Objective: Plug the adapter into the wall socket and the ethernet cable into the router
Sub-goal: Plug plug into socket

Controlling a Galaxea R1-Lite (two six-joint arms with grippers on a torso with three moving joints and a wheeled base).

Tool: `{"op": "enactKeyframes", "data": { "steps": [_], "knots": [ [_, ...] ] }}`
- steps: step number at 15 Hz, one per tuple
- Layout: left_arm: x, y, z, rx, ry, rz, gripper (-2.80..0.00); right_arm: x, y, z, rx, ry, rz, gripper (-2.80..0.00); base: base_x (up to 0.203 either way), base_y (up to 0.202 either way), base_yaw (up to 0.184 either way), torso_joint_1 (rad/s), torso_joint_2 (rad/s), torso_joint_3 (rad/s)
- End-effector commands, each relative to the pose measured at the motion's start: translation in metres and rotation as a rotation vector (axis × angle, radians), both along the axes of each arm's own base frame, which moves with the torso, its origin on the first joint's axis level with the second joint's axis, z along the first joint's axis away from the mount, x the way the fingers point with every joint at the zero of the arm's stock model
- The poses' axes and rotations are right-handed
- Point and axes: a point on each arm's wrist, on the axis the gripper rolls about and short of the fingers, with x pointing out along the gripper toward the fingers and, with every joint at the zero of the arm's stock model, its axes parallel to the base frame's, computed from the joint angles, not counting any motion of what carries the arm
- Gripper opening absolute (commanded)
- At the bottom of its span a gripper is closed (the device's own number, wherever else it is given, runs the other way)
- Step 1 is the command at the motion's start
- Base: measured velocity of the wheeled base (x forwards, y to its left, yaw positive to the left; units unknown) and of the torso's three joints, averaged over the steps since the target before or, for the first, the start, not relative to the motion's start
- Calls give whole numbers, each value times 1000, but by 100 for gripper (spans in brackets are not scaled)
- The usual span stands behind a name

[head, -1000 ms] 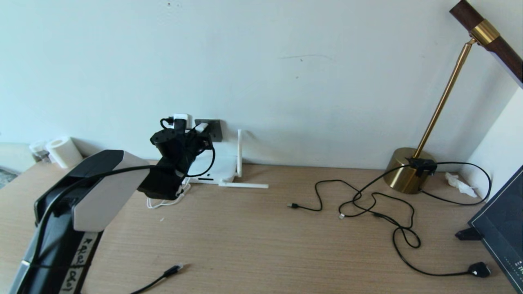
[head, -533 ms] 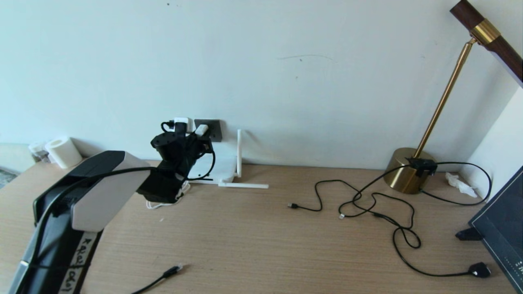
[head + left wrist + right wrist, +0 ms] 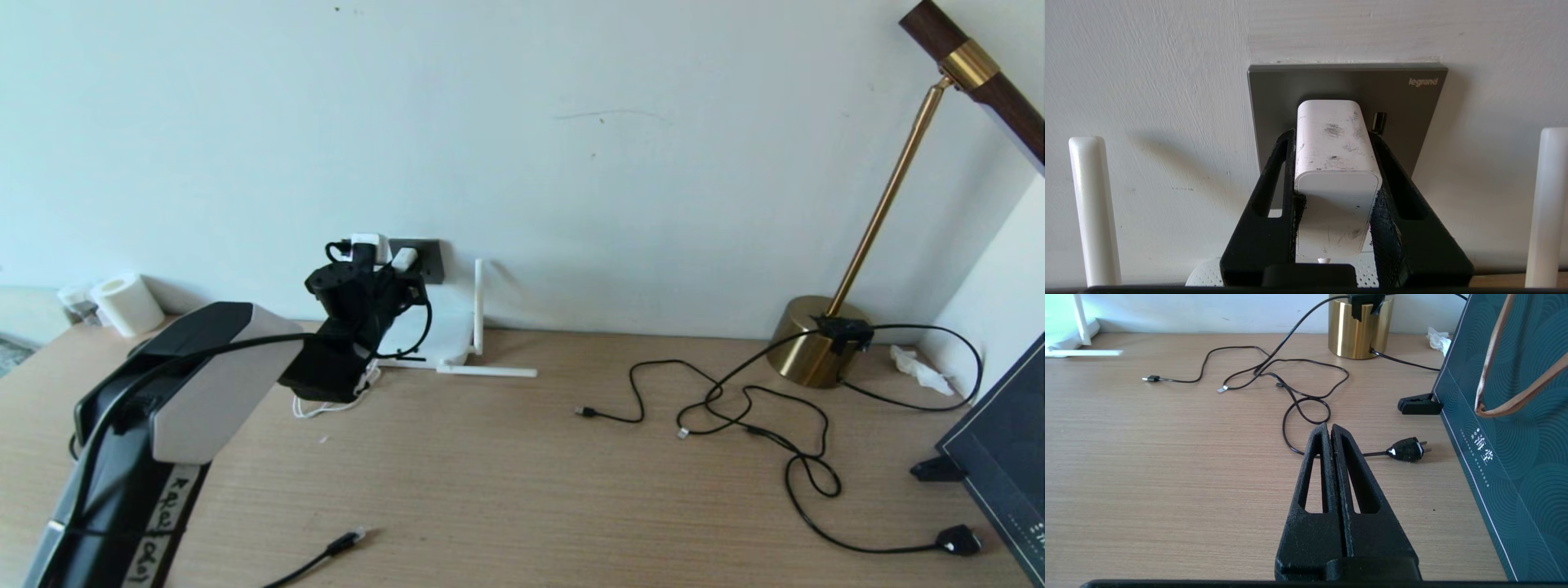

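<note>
The small white cube-shaped adapter (image 3: 1336,163) sits clamped between the two black fingers (image 3: 1274,196) of the left gripper (image 3: 1333,136), its far end up against the dark grey square wall socket (image 3: 1404,102) on the pale wall; a metal pin shows just beside the adapter's far corner, over the plate, and whether the plug is fully seated cannot be told. In the head view the left gripper (image 3: 384,273) reaches to the wall with the adapter (image 3: 402,259) at the socket plate (image 3: 429,260), and a white part of the gripper's wrist with a black cord sits just left of that plate. Below the gripper lies the flat white router (image 3: 433,335), one slim white antenna standing upright by the wall and another lying flat on the wooden desk (image 3: 522,474); a thin white cord loops on the desk under the arm. The black ethernet cable (image 3: 326,551), its plug clear-tipped, lies near the desk's front edge, well apart from the router. The right gripper (image 3: 1331,430) hovers low over the desk with its fingers pressed together on nothing, near thin black cords, a small black plug (image 3: 1406,449), a brass lamp base (image 3: 1357,332) and a dark green paper bag (image 3: 1515,428).
</note>
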Motion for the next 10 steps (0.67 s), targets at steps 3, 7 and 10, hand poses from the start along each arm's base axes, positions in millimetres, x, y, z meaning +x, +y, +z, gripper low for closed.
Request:
{"op": "enactKeyframes", "data": {
  "steps": [3, 7, 10],
  "knots": [
    [4, -1, -2, 1, -7, 7, -280, 0, 0, 0, 0, -1, 0, -280, 0, 0, 0, 0, 0, 0],
    [8, -1, -2, 1, -16, 11, -280, 0, 0, 0, 0, -1, 0, -280, 0, 0, 0, 0, 0, 0],
    [10, -1, 1, 1, -15, 11, -280, 0, 0, 0, 0, -1, 0, -280, 0, 0, 0, 0, 0, 0]
  ]
}}
